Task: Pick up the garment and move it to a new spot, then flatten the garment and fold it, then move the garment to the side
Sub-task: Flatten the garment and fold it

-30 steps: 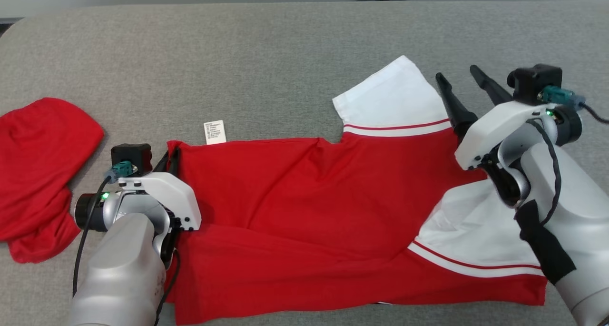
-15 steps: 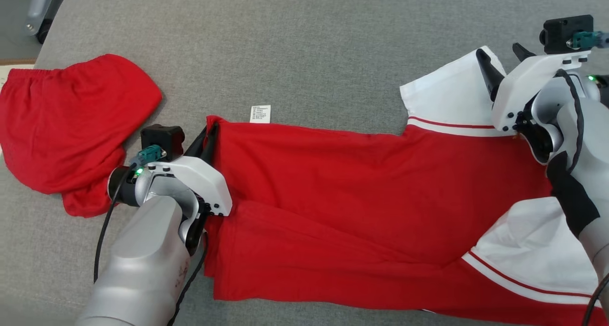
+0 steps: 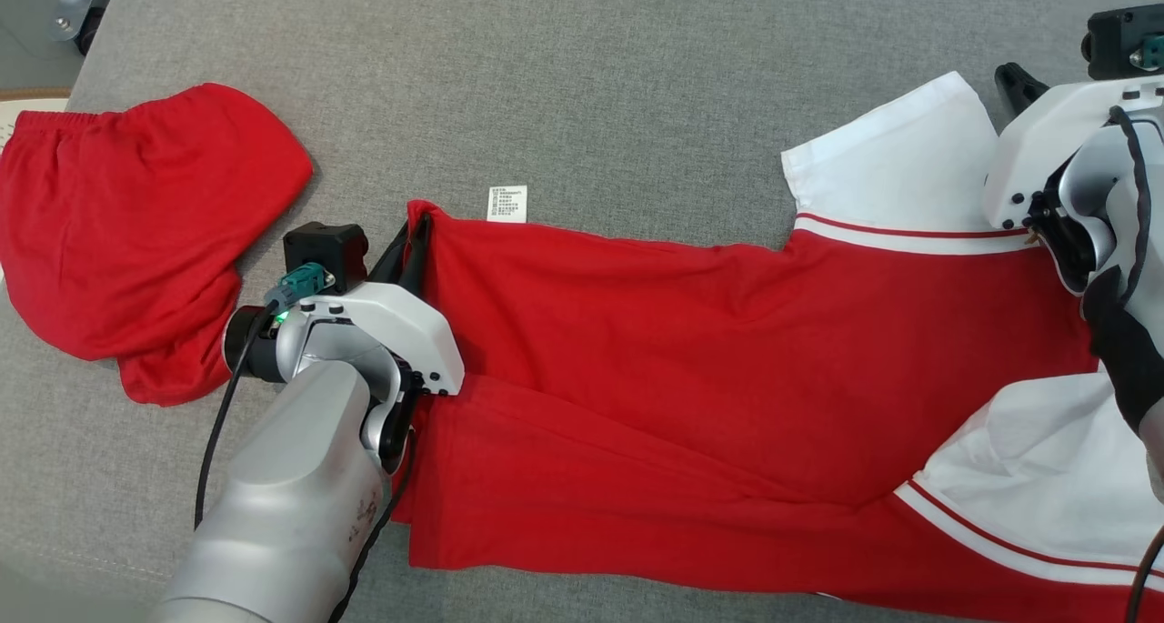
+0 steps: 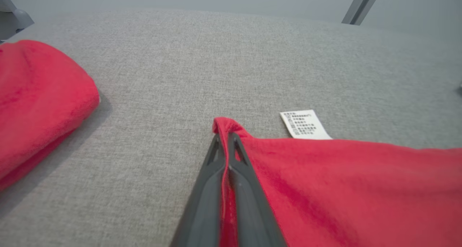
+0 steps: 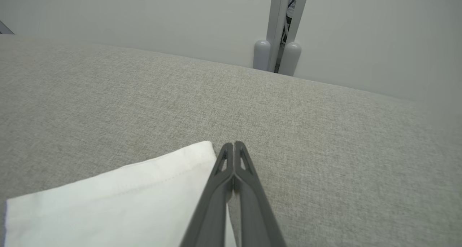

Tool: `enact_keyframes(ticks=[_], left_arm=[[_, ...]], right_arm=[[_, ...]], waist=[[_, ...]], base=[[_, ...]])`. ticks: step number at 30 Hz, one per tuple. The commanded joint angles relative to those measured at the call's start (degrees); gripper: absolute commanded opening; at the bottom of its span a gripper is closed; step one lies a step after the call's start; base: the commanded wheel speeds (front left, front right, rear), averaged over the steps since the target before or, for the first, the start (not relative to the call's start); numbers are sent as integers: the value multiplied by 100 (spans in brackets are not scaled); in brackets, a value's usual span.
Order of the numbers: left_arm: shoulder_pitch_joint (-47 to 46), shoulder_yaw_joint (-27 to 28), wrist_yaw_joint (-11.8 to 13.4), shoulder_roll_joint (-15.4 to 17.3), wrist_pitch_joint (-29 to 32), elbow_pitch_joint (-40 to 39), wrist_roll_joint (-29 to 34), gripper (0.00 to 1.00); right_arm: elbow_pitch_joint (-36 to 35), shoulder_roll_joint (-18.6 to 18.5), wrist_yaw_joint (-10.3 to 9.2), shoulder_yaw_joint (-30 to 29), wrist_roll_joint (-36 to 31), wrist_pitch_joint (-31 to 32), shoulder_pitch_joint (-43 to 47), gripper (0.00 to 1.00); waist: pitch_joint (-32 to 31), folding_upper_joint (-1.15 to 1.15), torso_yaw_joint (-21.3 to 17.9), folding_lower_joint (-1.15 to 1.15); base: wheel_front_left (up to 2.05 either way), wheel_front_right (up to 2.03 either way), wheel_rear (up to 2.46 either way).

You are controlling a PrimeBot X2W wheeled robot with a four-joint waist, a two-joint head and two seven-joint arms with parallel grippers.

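Two grippers are shut right now. The left gripper (image 4: 224, 137) has its two dark fingers pinched on a bottom corner of the red T-shirt (image 3: 655, 350), close to the small white care label (image 3: 508, 203). The right gripper (image 5: 234, 146) has its fingers pressed together at the outer corner of the far white sleeve (image 5: 119, 196). A thin bit of white peeks between those fingers low down, so it may have caught the sleeve's edge, but I cannot be sure.

The T-shirt lies stretched across the grey cloth-covered top (image 3: 591, 77), from the left gripper over to the right side. It is not flat yet. A long fold runs through the middle, and the near white sleeve (image 3: 1046, 477) is bunched up.

Here is what could go wrong. The right gripper seems to have very little cloth, or maybe none. If both arms lift or pull, the sleeve could slip out and that side would flop down in a heap. The left gripper holds just the tip of the corner, so a hard tug could pop it free too. Pulling on a sleeve and not the body may only stretch the sleeve and leave the fold in place. The bunched sleeve sits under the right arm and could get dragged along. The other red garment (image 3: 136, 232) lies near the left arm, so a move that way could bump it.
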Motion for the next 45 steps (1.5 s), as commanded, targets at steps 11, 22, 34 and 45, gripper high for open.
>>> enact_keyframes(ticks=[11, 22, 34, 45], left_arm=[[-12, 108, 101, 39, -26, -105, 100, 0], [278, 572, 219, 86, -26, -257, 375, 0], [1166, 1329, 460, 240, -18, -851, 1026, 100], [1344, 1688, 347, 237, -18, -800, 1271, 100]], right_arm=[[67, -44, -2, -350, -71, -551, -84, 0], [-123, -29, -2, -630, 129, -1207, 73, 37], [-2310, -165, -2, -1432, -21, -1286, 1895, 100], [-3194, 271, -2, -2137, -565, -1287, 3146, 100]], waist=[[-20, 0, -8, 0], [-365, 0, -300, 0], [-1051, 0, -681, 0], [-1115, 0, -847, 0]], base=[[0, 0, 0], [0, 0, 0], [0, 0, 0], [0, 0, 0]])
